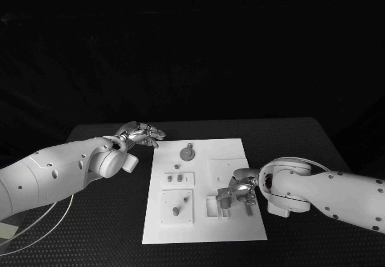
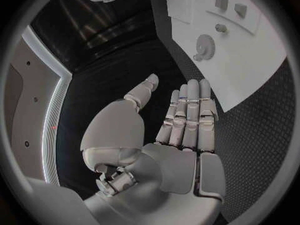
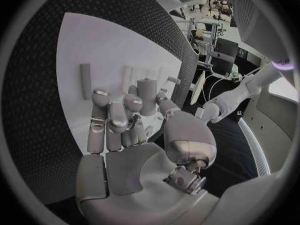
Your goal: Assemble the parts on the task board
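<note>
Task board (image 1: 228, 161) flat on the black table (image 1: 305, 144), between the 2 arms. Left hand (image 1: 143, 134) off the board's far left corner, over bare table — fingers straight and side by side, thumb apart, holding nothing. Right hand (image 1: 238, 192) low over the board's near right part, fingers curled down around a small upright cylinder part (image 3: 147, 96); cannot tell whether gripped or merely touched. Gear-shaped part (image 1: 187, 153) flat near the far edge, a small peg (image 1: 176, 166) just beside it. 2 small blocks (image 1: 178, 178) in a raised plate further toward the robot, and a peg (image 1: 176, 211) in the square plate nearest the robot.
</note>
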